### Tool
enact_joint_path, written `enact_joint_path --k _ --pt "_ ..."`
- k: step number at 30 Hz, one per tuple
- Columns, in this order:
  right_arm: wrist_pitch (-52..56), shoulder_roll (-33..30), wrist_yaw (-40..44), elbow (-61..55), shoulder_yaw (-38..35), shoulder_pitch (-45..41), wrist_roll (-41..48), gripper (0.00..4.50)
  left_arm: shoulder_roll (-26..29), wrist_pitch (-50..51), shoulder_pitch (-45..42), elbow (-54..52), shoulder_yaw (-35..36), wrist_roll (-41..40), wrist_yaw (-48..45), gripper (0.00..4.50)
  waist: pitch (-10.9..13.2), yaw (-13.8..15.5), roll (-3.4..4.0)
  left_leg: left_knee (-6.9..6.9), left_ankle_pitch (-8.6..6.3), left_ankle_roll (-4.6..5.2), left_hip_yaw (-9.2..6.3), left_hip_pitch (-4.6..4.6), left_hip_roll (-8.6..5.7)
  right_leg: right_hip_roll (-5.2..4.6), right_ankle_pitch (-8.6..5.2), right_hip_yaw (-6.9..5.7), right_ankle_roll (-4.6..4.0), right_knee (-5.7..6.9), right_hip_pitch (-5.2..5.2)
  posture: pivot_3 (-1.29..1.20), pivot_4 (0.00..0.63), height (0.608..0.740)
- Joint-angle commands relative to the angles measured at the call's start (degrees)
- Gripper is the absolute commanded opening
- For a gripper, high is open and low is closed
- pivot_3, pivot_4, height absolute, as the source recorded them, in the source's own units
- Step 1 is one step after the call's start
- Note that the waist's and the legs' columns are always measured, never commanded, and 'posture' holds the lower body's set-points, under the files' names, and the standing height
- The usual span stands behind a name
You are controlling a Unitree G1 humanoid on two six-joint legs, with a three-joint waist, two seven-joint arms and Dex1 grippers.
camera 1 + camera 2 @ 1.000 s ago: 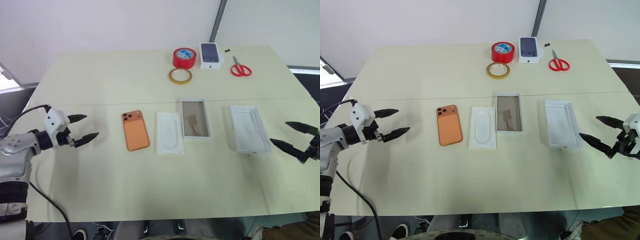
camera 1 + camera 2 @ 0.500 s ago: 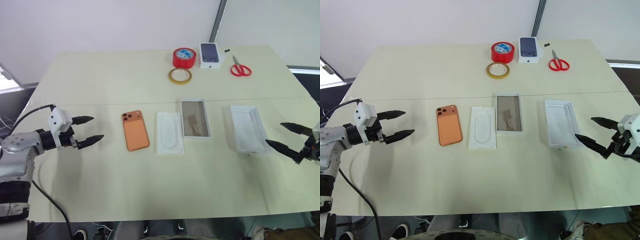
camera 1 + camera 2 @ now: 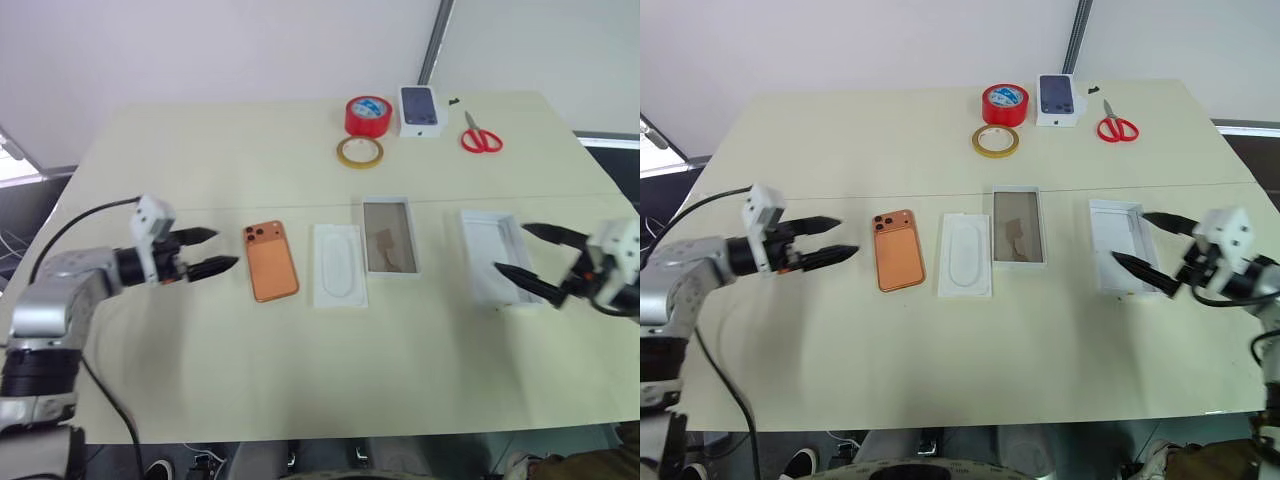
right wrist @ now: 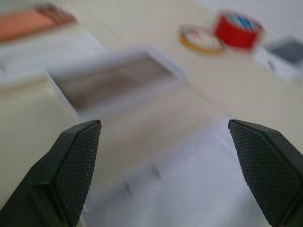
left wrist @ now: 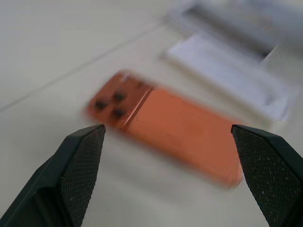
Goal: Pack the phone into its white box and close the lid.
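The orange phone (image 3: pixel 271 260) lies back up on the table, camera cluster at its far corner; it also fills the left wrist view as phone (image 5: pixel 175 127). My left gripper (image 3: pixel 209 252) is open just left of it, fingertips pointing at it, apart from it. The white box (image 3: pixel 389 236) with a brownish floor sits right of centre. The white lid (image 3: pixel 495 256) lies further right, hollow side up. My right gripper (image 3: pixel 522 252) is open, its fingertips over the lid's near right edge. Nothing is held.
A flat white insert (image 3: pixel 339 264) with an oval outline lies between phone and box. At the table's far side are a red tape roll (image 3: pixel 368 115), a yellow tape ring (image 3: pixel 359 151), a small printed phone box (image 3: pixel 422 110) and red scissors (image 3: pixel 480 135).
Both arms swung inward. The left gripper moved right to just beside the phone and rolled. The right gripper moved left until its fingertips reached over the lid. Nothing on the table moved.
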Motion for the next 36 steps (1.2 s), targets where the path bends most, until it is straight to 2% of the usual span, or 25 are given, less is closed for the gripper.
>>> enact_joint_path --k 1,5,8,17,25,28,34,35,36 --pt "4.31 2.22 -4.45 -7.15 2.58 -0.5 0.86 4.5 -4.56 7.26 0.13 -6.5 -1.33 -1.93 9.48 4.48 -0.01 0.05 0.0 0.0 0.07 -0.13 -0.01 0.0 0.0 0.01 0.01 0.0 0.01 0.0 0.0 0.0 0.15 0.74" --pt "1.38 4.26 -5.8 -6.92 5.25 0.68 -2.62 4.5 -12.95 23.0 -0.27 -8.33 0.3 -7.32 20.99 4.48 0.01 0.26 -0.11 0.0 0.18 -0.32 -0.02 -0.06 -0.02 0.04 0.03 0.0 0.05 -0.03 -0.04 0.0 0.15 0.74" --pt "-0.61 5.13 -5.9 -6.51 7.18 0.89 -4.49 4.5 -16.91 28.86 -2.91 -6.9 1.39 -7.48 26.85 4.48 0.01 0.16 -0.16 0.03 0.18 -0.32 -0.02 -0.06 -0.02 0.04 0.03 0.01 0.06 -0.03 -0.03 0.0 0.15 0.74" --pt "-1.46 5.47 -6.69 -6.59 9.06 -0.91 -5.61 4.5 -20.86 34.72 -7.48 -2.01 -5.24 -5.75 29.84 4.48 -0.02 0.03 -0.19 0.04 0.31 -0.54 -0.04 0.03 -0.01 0.14 0.05 0.04 0.05 0.09 -0.02 0.0 0.15 0.74" --pt "-1.12 5.2 -7.84 -8.71 8.53 0.04 -5.77 4.5 -26.26 37.39 -10.75 4.52 -1.54 -5.37 33.97 4.48 -0.06 -0.05 -0.22 0.05 0.32 -0.56 -0.07 0.03 -0.02 0.14 0.05 0.04 0.05 0.06 0.01 0.0 0.15 0.74" --pt "-1.34 5.19 -8.26 -9.31 8.43 0.63 -5.94 4.5 -27.93 38.35 -10.84 5.56 -1.52 -4.87 35.29 3.6 -0.06 0.02 -0.22 0.05 0.34 -0.6 -0.07 0.05 -0.01 0.15 0.05 0.04 0.05 0.07 0.01 0.0 0.15 0.74" --pt "-0.79 4.75 -8.89 -10.64 8.34 0.31 -5.68 4.5 -28.21 40.17 -10.0 6.08 -1.69 -3.52 36.86 0.63 -0.06 0.13 -0.22 0.05 0.35 -0.6 -0.08 0.03 -0.02 0.14 0.05 0.04 0.05 0.06 0.01 0.0 0.15 0.74" --pt "-0.82 4.7 -8.9 -10.74 8.42 0.24 -5.72 4.5 -28.0 40.18 -10.02 6.26 -1.62 -3.25 36.87 0.21 -0.07 0.14 -0.23 0.05 0.35 -0.6 -0.08 0.03 -0.02 0.14 0.05 0.04 0.05 0.06 0.01 0.0 0.15 0.74" --pt "-0.9 4.69 -8.96 -10.79 8.53 0.17 -5.85 4.5 -27.92 39.96 -10.1 6.49 -1.38 -2.9 37.08 0.1 -0.08 0.14 -0.25 0.05 0.35 -0.6 -0.08 0.03 -0.02 0.15 0.05 0.04 0.05 0.06 0.01 0.0 0.15 0.74"
